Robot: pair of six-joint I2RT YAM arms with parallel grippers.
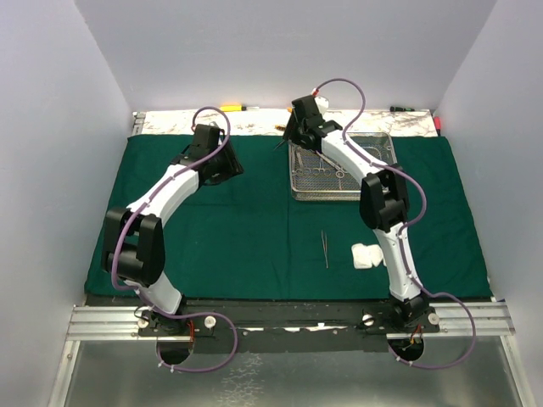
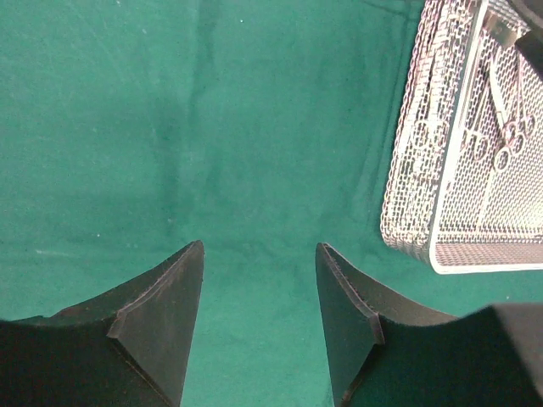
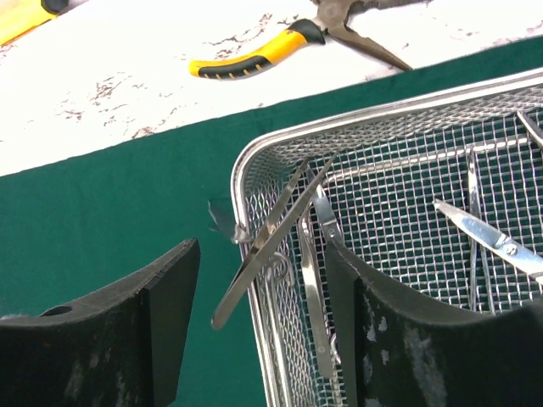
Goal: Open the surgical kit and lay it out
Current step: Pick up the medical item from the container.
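Here, my right pincer (image 3: 263, 246) stands apart around tweezers (image 3: 271, 231) leaning on the tray (image 3: 382, 110); my left pincer (image 2: 260, 245) gapes over cloth (image 2: 170, 127).

The left arm (image 1: 165, 199) and the right arm (image 1: 394, 246) have white rounded links and black joints. A thin purple cable (image 1: 212, 108) loops behind the fingers of each arm. The left fingers (image 2: 161, 331) are black matte wedges; the right fingers (image 3: 407, 339) carry pale scuffs.

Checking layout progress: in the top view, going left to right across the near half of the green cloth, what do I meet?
left arm → tweezers → gauze → right arm
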